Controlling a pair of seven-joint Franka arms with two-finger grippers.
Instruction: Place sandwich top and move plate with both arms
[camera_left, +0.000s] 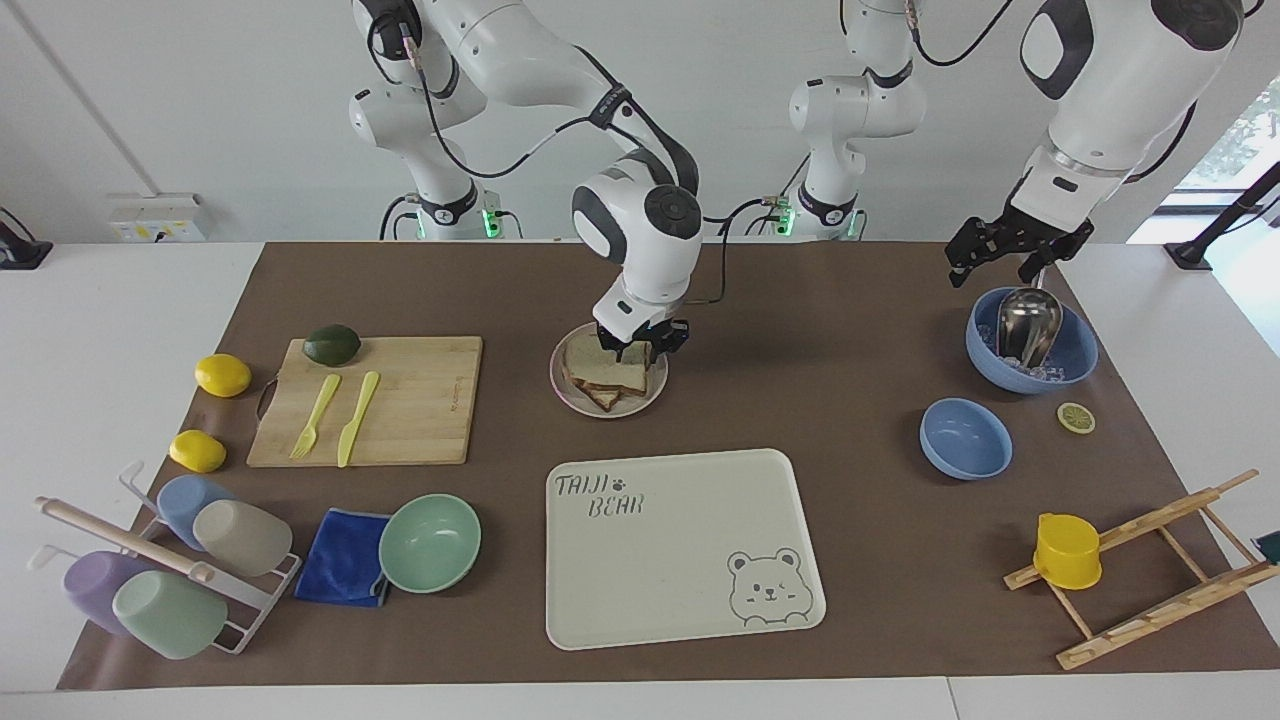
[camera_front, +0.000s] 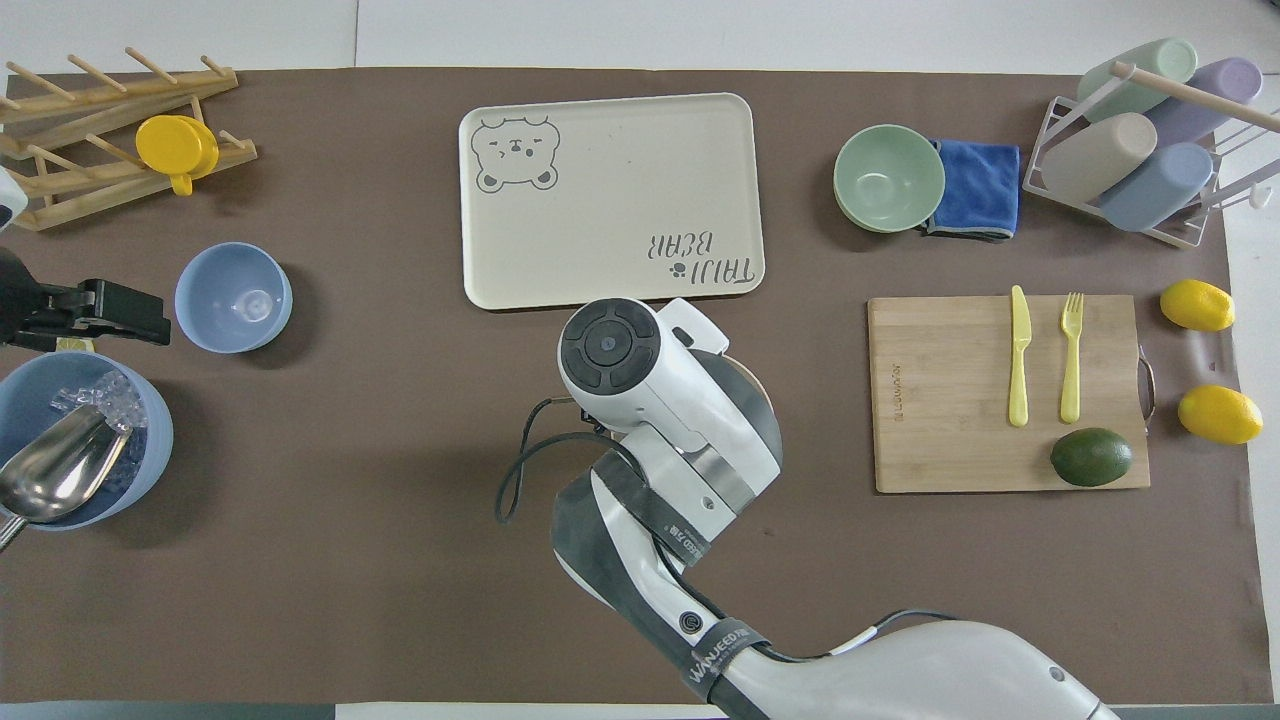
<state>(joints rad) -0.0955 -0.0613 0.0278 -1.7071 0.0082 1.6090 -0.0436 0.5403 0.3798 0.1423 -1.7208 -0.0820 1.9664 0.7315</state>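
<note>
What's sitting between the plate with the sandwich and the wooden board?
Nothing: in the facing view only bare brown mat separates the plate from the cutting board.

You get bright, even light from above; shadows under the bowls on the brown mat (camera_left: 820, 330) stay soft. Daylight glares at the window (camera_left: 1235, 130). Focus holds sharp throughout.
</note>
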